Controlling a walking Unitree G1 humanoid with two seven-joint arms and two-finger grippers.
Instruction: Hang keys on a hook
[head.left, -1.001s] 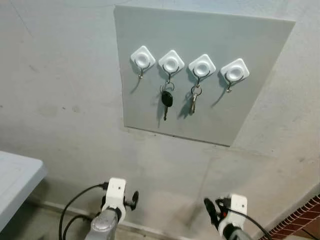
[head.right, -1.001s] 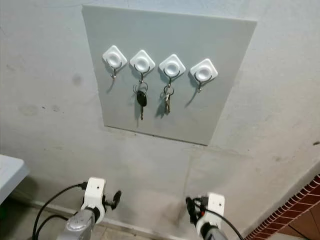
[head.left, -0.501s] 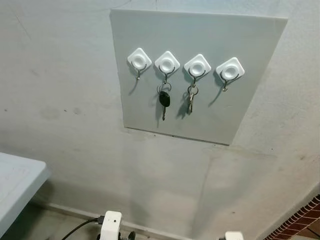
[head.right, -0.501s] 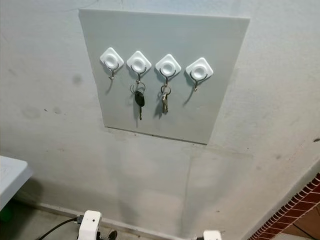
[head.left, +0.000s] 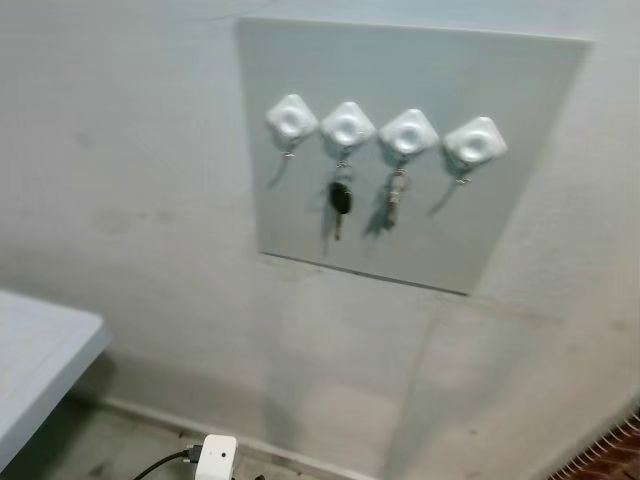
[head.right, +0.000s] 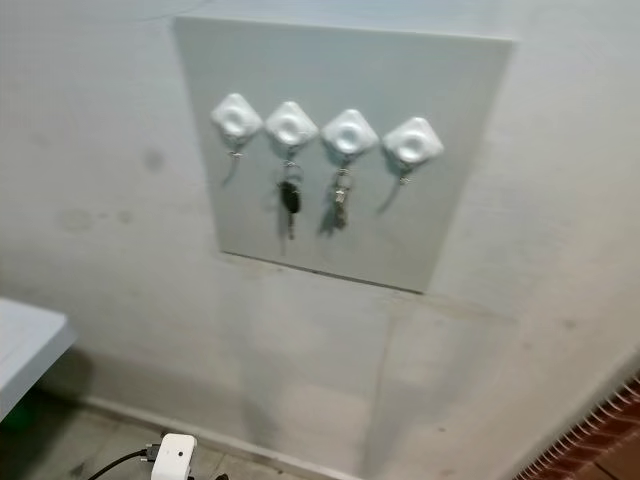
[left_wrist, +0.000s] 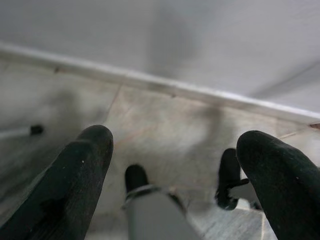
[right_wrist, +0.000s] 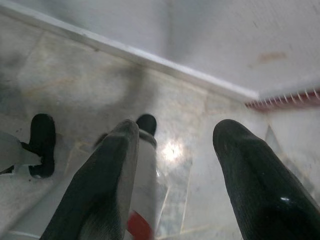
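Note:
A grey board (head.left: 400, 60) on the wall carries a row of white hooks. The leftmost hook (head.left: 292, 120) and the rightmost hook (head.left: 474, 141) are bare. A black key (head.left: 340, 200) hangs from the second hook, and a silver key bunch (head.left: 393, 205) from the third. Both arms hang low, well below the board. My left gripper (left_wrist: 175, 180) is open with nothing between its fingers, pointing at the tiled floor. My right gripper (right_wrist: 175, 185) is likewise open and empty over the floor. The left wrist's white camera box (head.left: 215, 458) peeks in at the bottom edge.
A white table corner (head.left: 40, 360) juts in at the lower left. A white skirting strip (left_wrist: 165, 87) runs along the foot of the wall. Red brickwork (head.left: 612, 450) shows at the lower right.
Both arms have dropped lower, so the fingers have left the head views. The camera has shifted slightly and the picture is now blurred. The keys hang as before.

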